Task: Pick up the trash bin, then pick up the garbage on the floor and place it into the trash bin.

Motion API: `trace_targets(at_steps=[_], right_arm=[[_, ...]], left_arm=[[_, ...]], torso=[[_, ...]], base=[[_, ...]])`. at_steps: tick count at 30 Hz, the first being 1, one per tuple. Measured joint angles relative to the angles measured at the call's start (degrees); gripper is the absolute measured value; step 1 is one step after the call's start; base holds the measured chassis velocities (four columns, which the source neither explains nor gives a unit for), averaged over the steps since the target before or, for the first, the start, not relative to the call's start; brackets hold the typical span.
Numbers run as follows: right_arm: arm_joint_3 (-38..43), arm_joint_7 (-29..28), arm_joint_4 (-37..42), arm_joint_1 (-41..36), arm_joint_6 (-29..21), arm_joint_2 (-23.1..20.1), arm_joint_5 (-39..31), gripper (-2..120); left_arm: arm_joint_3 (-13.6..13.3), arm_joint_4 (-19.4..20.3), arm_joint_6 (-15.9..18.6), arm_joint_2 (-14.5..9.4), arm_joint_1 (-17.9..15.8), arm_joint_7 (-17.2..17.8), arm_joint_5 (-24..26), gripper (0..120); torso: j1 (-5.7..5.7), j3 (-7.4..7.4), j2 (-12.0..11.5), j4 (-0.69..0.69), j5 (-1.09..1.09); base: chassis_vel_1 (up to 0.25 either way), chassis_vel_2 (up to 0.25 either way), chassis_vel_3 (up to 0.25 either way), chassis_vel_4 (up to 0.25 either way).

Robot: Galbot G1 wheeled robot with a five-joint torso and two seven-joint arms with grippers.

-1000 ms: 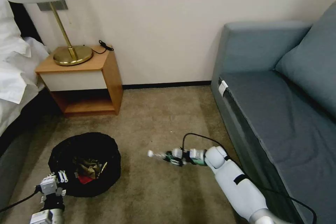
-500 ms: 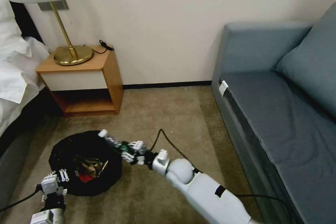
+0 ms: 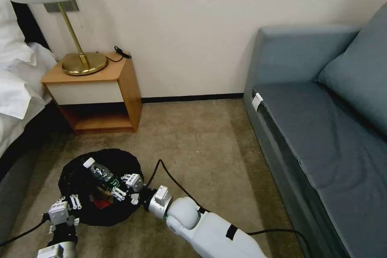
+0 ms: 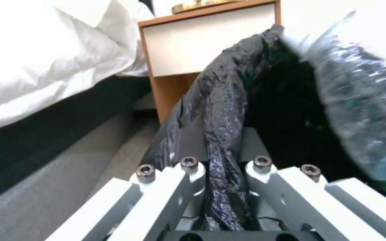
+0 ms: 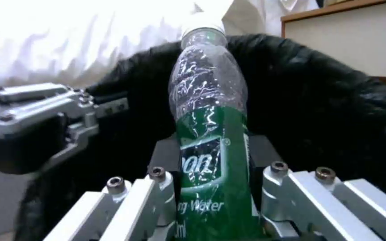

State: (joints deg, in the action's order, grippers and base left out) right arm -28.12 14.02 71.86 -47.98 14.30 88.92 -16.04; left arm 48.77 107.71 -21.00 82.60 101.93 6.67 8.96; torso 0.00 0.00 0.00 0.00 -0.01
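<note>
The trash bin, low and lined with a crinkly black bag, sits on the carpet at the lower left. My left gripper is at its near rim, shut on a fold of the black bag. My right gripper is shut on a clear bottle with a green label, held tilted over the bin's opening with its white cap toward the far rim. In the right wrist view the bottle stands between the fingers, with the bin behind it. A red scrap of garbage lies inside the bin, partly hidden.
A wooden nightstand with a brass lamp stands behind the bin. The bed runs along the left, and a blue-grey sofa takes up the right. A black cable trails from my right arm. Open carpet lies between.
My right arm has swung left with the bottle, from the middle of the carpet to over the bin's opening. The left gripper has kept its hold on the rim.
</note>
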Motion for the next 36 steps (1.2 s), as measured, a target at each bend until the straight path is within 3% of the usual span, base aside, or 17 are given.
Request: trace_targets(at_steps=[6, 24, 28, 36], right_arm=[[1.0, -1.7, -5.2, 0.6, 2.1, 2.9, 3.3, 26], [1.2, -4.0, -5.4, 0.5, 2.7, 2.6, 5.8, 93], [2.2, -4.0, -4.4, -0.1, 2.7, 2.3, 5.8, 100], [8.1, -3.9, 2.8, -3.5, 1.0, 0.2, 3.9, 100]], left_arm=[[-0.2, -0.1, -0.1, 0.5, -0.1, 0.1, -0.6, 7], [0.1, -0.2, -0.2, 0.1, 0.3, 0.0, -0.2, 7], [0.1, -0.2, -0.2, 0.1, 0.3, 0.1, 0.1, 7], [0.0, 1.0, 0.5, 0.1, 0.6, 0.4, 3.2, 7]], torso=[[0.00, 0.00, 0.0, 0.00, 0.00], [0.00, 0.00, 0.0, 0.00, 0.00], [0.00, 0.00, 0.0, 0.01, 0.01], [0.00, 0.00, 0.0, 0.00, 0.01]], base=[[0.000, 0.000, 0.000, 0.000], [0.000, 0.000, 0.000, 0.000], [0.000, 0.000, 0.000, 0.000], [0.000, 0.000, 0.000, 0.000]])
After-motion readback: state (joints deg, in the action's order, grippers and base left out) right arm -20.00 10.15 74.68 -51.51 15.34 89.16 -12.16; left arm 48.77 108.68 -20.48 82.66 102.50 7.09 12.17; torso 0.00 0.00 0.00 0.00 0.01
